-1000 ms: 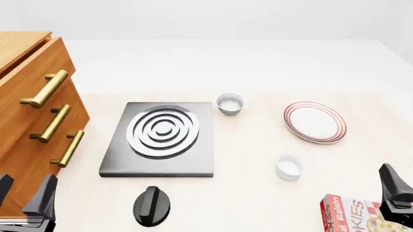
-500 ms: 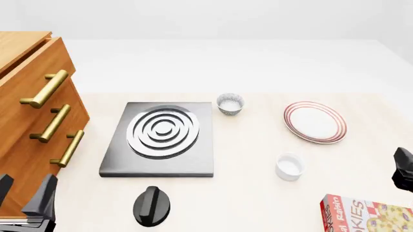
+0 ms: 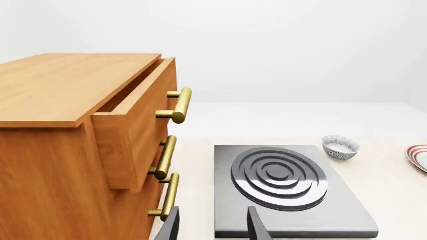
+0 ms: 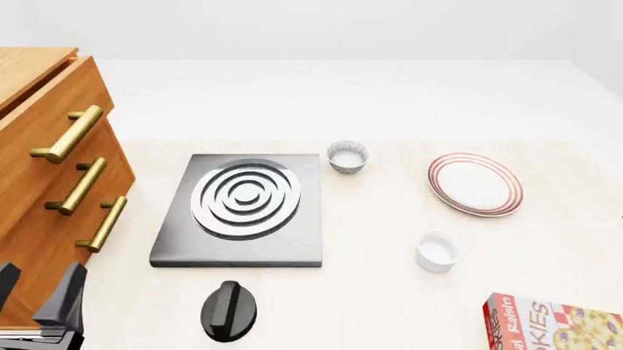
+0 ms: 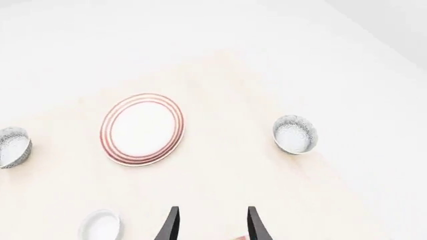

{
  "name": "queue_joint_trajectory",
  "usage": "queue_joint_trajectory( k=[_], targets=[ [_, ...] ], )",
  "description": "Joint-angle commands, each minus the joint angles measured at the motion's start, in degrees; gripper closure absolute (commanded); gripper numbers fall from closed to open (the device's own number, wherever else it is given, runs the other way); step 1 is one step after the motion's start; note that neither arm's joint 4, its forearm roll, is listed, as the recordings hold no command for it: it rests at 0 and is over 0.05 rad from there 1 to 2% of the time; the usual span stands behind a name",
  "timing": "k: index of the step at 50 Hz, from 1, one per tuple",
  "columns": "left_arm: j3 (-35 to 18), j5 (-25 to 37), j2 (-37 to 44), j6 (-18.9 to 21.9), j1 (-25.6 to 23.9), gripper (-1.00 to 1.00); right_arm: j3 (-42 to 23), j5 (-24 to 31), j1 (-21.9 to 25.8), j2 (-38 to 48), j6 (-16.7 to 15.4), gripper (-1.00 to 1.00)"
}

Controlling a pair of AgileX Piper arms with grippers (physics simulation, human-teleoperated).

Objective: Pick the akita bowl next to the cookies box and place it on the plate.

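Note:
In the right wrist view, one akita bowl (image 5: 295, 134), grey-speckled outside and white inside, stands alone on the table to one side of the red-ringed plate (image 5: 141, 129). This bowl is outside the front view. A second, alike bowl (image 4: 348, 157) sits beside the stove burner. The plate (image 4: 475, 184) lies at the right of the table. The cookies box (image 4: 550, 328) lies at the front right corner. My right gripper (image 5: 212, 226) is open and holds nothing, well short of the bowl; it does not show in the front view. My left gripper (image 4: 37, 290) stands open by the cabinet.
A wooden drawer cabinet (image 4: 49, 182) with brass handles fills the left side, its top drawer slightly out. A grey stove burner (image 4: 244, 208) lies mid-table with a black knob (image 4: 230, 311) in front. A plain white cup (image 4: 437, 251) stands between plate and cookies box.
The right gripper has moved forward and to the right, leaving the front view past its right edge. The left arm and the objects have not moved.

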Motion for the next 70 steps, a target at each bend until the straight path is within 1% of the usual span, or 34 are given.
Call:
queue_joint_trajectory(
  k=[1,3,7,10,12,14,16,17,18,22,25,27,31,34,35,36,37,38,39,41,42,47,50,56,59,60,65,67,70],
  targets=[
    [0.0,0.0,0.0,0.0,0.0,-1.0,-7.9,2.1,-4.6,12.3,0.8,-1.0],
    [0.0,0.0,0.0,0.0,0.0,-1.0,-9.3,2.4,-5.1,14.4,1.4,-1.0],
    [0.0,0.0,0.0,0.0,0.0,-1.0,-11.3,2.4,-6.3,17.5,0.7,-1.0],
    [0.0,0.0,0.0,0.0,0.0,-1.0,-13.4,2.6,-6.6,21.1,1.6,-1.0],
    [0.0,0.0,0.0,0.0,0.0,-1.0,-15.4,2.8,-7.8,23.9,0.7,-1.0],
    [0.0,0.0,0.0,0.0,0.0,-1.0,-17.0,3.2,-8.7,26.1,0.9,-1.0],
    [0.0,0.0,0.0,0.0,0.0,-1.0,-19.0,3.7,-10.1,28.2,-0.1,-1.0],
    [0.0,0.0,0.0,0.0,0.0,-1.0,-19.0,3.7,-10.1,28.2,-0.1,-1.0],
    [0.0,0.0,0.0,0.0,0.0,-1.0,-20.6,4.5,-10.7,29.6,0.2,-1.0],
    [0.0,0.0,0.0,0.0,0.0,-1.0,-22.6,5.5,-11.5,31.2,0.5,-1.0],
    [0.0,0.0,0.0,0.0,0.0,-1.0,-24.8,6.4,-13.4,33.9,-0.3,-1.0],
    [0.0,0.0,0.0,0.0,0.0,-1.0,-25.4,6.5,-13.5,34.3,-0.4,-1.0],
    [0.0,0.0,0.0,0.0,0.0,-1.0,-28.3,8.2,-13.8,37.1,0.9,-1.0],
    [0.0,0.0,0.0,0.0,0.0,-1.0,-28.3,8.3,-13.8,37.1,0.9,-1.0],
    [0.0,0.0,0.0,0.0,0.0,-1.0,-31.3,10.1,-15.4,39.9,1.1,-1.0],
    [0.0,0.0,0.0,0.0,0.0,-1.0,-32.2,10.8,-15.1,40.5,2.1,-1.0],
    [0.0,0.0,0.0,0.0,0.0,-1.0,-33.1,11.3,-15.4,41.0,2.1,-1.0],
    [0.0,0.0,0.0,0.0,0.0,-1.0,-34.6,12.1,-16.9,42.1,1.3,-1.0],
    [0.0,0.0,0.0,0.0,0.0,-1.0,-34.7,12.1,-16.9,42.1,1.3,-1.0],
    [0.0,0.0,0.0,0.0,0.0,-1.0,-36.8,13.4,-17.4,43.4,1.8,-1.0],
    [0.0,0.0,0.0,0.0,0.0,-1.0,-37.9,14.0,-18.3,44.3,1.3,-1.0],
    [0.0,0.0,0.0,0.0,0.0,-1.0,-41.2,15.6,-19.6,46.2,0.8,-1.0],
    [0.0,0.0,0.0,0.0,0.0,-1.0,-43.4,16.6,-19.4,47.6,1.8,-1.0],
    [0.0,0.0,0.0,0.0,0.0,-1.0,-48.7,18.8,-21.2,51.3,1.7,-1.0],
    [0.0,0.0,0.0,0.0,0.0,-1.0,-50.2,19.4,-21.7,52.1,1.7,-1.0],
    [0.0,0.0,0.0,0.0,0.0,-1.0,-51.5,20.0,-21.8,53.0,2.4,-1.0],
    [0.0,0.0,0.0,0.0,0.0,-1.0,-54.2,20.8,-22.6,54.7,2.4,-1.0],
    [0.0,0.0,0.0,0.0,0.0,-1.0,-55.2,20.9,-23.3,55.8,1.7,-1.0],
    [0.0,0.0,0.0,0.0,0.0,-1.0,-56.9,21.2,-23.6,57.2,1.7,-1.0]
  ],
)
